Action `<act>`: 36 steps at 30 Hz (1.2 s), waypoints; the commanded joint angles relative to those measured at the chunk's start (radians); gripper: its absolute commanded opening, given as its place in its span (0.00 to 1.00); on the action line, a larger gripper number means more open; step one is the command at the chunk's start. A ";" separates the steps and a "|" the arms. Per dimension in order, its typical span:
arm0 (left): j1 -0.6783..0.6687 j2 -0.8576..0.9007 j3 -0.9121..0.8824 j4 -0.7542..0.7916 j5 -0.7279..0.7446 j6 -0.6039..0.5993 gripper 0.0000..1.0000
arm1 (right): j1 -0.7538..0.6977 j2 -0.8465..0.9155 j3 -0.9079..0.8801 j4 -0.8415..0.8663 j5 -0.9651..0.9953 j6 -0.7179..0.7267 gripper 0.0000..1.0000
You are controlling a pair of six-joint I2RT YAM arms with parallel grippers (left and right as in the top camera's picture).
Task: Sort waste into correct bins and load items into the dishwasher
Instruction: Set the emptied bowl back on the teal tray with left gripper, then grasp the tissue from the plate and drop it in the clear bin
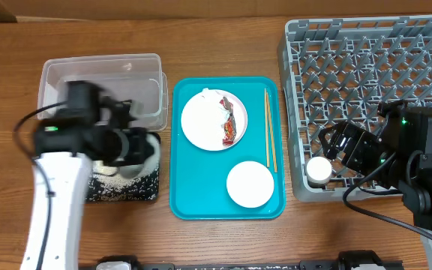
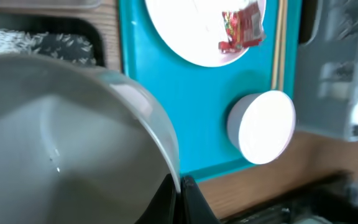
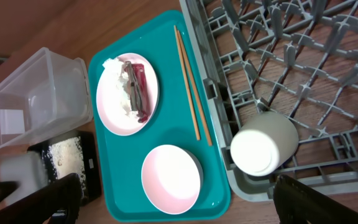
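My left gripper [image 2: 179, 190] is shut on the rim of a white bowl [image 2: 61, 143] and holds it tilted over the black tray [image 1: 122, 191], where rice grains [image 2: 17, 42] lie. The white plate [image 1: 205, 120] on the teal tray carries the red-and-white wrapper [image 1: 232, 126] and tissue. Chopsticks [image 1: 270, 131] lie beside it. A pinkish-white bowl [image 1: 250, 184] sits upright at the tray's front. The small white cup [image 1: 319, 171] lies in the grey dish rack's [image 1: 373, 82] front-left corner. My right gripper [image 3: 178, 180] is open and empty, above the dish rack near the cup.
The clear tub [image 1: 100, 86] stands behind the black tray at the left. The teal serving tray [image 1: 227, 206] sits in the middle between the bins and the rack. Bare wooden table runs along the back and front edges.
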 commanded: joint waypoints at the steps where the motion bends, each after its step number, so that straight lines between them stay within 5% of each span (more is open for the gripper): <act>1: -0.181 0.024 -0.077 0.077 -0.195 -0.198 0.04 | 0.002 -0.002 0.005 0.006 -0.005 -0.002 1.00; 7: -0.470 0.124 -0.140 0.211 -0.381 -0.369 0.04 | 0.002 -0.002 0.005 0.003 -0.005 -0.002 1.00; 12: -0.574 0.192 -0.140 0.275 -0.420 -0.407 0.04 | 0.002 -0.002 0.005 0.003 -0.005 -0.002 1.00; 16: -0.582 0.204 -0.138 0.280 -0.426 -0.412 0.40 | 0.002 -0.002 0.005 0.003 -0.005 -0.002 1.00; 22: -0.576 0.204 -0.075 0.294 -0.552 -0.364 0.56 | 0.002 -0.001 0.005 0.003 -0.005 -0.002 1.00; 29: -0.520 0.234 -0.048 0.602 -0.618 -0.156 0.73 | 0.002 0.008 0.005 0.003 -0.005 -0.002 1.00; 36: -0.371 0.475 0.060 0.681 -0.415 -0.144 0.86 | 0.002 0.029 0.004 0.003 -0.005 -0.002 1.00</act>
